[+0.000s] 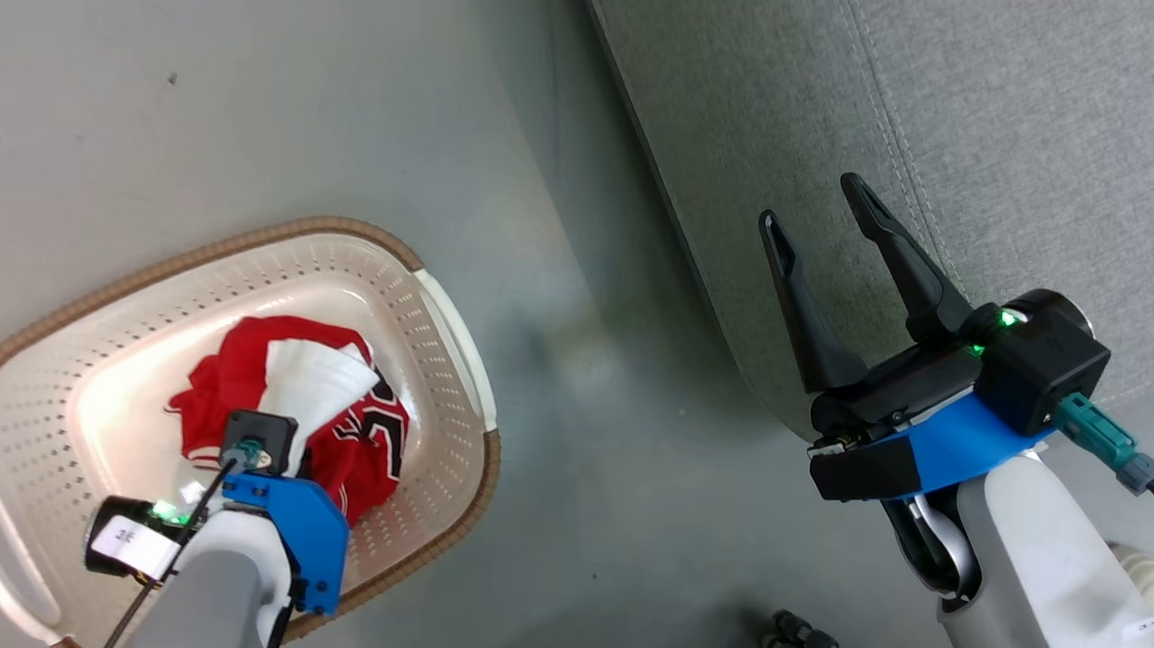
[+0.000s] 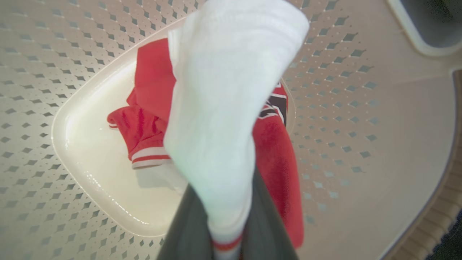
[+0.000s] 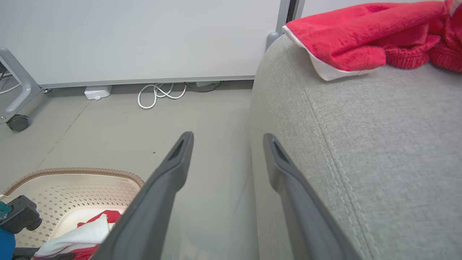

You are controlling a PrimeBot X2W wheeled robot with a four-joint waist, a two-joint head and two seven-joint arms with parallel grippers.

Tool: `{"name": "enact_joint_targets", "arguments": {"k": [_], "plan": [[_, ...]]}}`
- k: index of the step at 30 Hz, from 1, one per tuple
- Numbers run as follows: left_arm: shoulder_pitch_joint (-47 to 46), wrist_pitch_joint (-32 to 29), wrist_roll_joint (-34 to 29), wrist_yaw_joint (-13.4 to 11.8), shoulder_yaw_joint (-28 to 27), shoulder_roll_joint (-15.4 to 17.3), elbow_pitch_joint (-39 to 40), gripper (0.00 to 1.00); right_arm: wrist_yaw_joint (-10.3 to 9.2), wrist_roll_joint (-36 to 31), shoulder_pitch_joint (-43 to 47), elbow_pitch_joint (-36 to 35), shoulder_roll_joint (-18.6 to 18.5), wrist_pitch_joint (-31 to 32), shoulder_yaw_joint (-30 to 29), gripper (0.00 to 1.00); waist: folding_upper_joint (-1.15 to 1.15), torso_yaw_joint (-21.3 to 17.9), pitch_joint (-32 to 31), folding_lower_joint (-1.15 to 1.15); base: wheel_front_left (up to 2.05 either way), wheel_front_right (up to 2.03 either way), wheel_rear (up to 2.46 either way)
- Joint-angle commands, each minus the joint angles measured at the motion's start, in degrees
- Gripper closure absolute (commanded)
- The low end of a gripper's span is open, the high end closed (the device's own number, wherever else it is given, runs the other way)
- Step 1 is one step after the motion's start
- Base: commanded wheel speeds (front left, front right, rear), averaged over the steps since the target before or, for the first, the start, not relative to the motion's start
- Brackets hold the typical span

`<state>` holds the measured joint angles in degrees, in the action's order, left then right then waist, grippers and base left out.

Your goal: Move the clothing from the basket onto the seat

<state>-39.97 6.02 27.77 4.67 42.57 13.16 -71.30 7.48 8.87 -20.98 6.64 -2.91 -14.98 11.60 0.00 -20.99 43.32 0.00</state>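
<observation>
I make this roughly the halfway mark. In the right wrist view the plain garment (image 3: pixel 346 36) already lies on top of the seat (image 3: pixel 361 151), close to its rounded edge, with its white edging just over the curve. That piece I count as done, though I can't see its far end, which runs out of view.

The striped garment (image 1: pixel 360 457) is what's left. It sits bunched in the bottom of the basket (image 1: pixel 232 247), which stands on the floor (image 1: pixel 560 365) beside the seat. My left hand (image 2: pixel 222 216) is down inside the basket, and in its wrist view the two fingers are clamped together on a white fold with a red stripe. The fold stands up between them while the red bulk rests on the basket floor. So I judge the grip made but the lift not yet done.

My right hand (image 1: pixel 812 201) hangs over the near edge of the seat with its fingers apart and nothing between them.

What remains, as I read it: raise the striped garment clear of the basket rim, carry it across the strip of floor and set it down on the seat. Only one fold is pinched, so the rest may trail and catch on the rim on the way up.
</observation>
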Motion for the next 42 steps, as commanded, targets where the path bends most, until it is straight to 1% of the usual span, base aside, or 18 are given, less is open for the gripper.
{"name": "enact_joint_targets", "arguments": {"k": [1,2,9,14,20,26,31,37,42], "plan": [[0.61,0.59,0.18,0.33,0.23,-0.50,-0.19,1.00,0.03,-0.44,0.04,0.41,0.03,-0.30,-0.07,0.00,0.00,1.44,-2.81,0.00,0.00,0.00,0.00],[1.42,1.52,0.49,0.86,0.53,-1.47,-0.16,1.00,0.02,-0.83,0.30,0.93,0.03,-0.29,-0.05,0.00,0.00,2.29,-5.02,0.00,0.00,0.00,0.00],[4.71,4.64,1.38,2.37,1.89,-4.77,-0.22,1.00,0.03,-2.89,1.89,3.33,0.01,-0.05,-1.08,0.00,0.00,6.31,-13.68,0.00,0.00,0.00,0.00],[5.93,5.06,0.42,2.77,4.73,-6.98,0.41,1.00,0.03,-4.41,3.44,3.60,0.01,1.28,-1.82,0.00,0.00,9.28,-19.34,0.00,0.00,0.00,0.00],[7.55,5.77,1.85,2.81,7.94,-8.90,4.02,1.00,0.03,-5.36,5.86,2.90,0.00,3.09,-2.20,0.00,0.00,12.31,-25.40,0.00,0.00,0.00,0.00],[8.23,6.39,5.51,2.82,11.54,-8.87,9.86,1.00,0.02,-5.45,8.52,2.41,0.00,4.89,-2.28,0.00,0.00,14.85,-31.20,0.00,0.00,0.00,0.00],[6.59,6.69,8.36,2.82,13.29,-8.20,14.09,1.00,0.03,-5.13,10.59,2.11,0.00,6.26,-1.99,0.00,0.00,16.52,-35.00,0.00,0.00,0.00,0.00],[3.91,5.46,11.04,2.83,14.15,-8.06,18.04,1.00,0.02,-5.01,12.69,1.38,0.00,7.67,-1.86,0.00,0.00,18.48,-37.59,0.00,0.00,0.00,0.00],[1.45,4.01,12.08,2.83,14.55,-8.44,20.41,1.00,0.03,-4.78,13.56,1.06,0.00,8.24,-1.37,0.00,0.00,19.50,-38.50,0.00,0.00,0.00,0.00]]}}
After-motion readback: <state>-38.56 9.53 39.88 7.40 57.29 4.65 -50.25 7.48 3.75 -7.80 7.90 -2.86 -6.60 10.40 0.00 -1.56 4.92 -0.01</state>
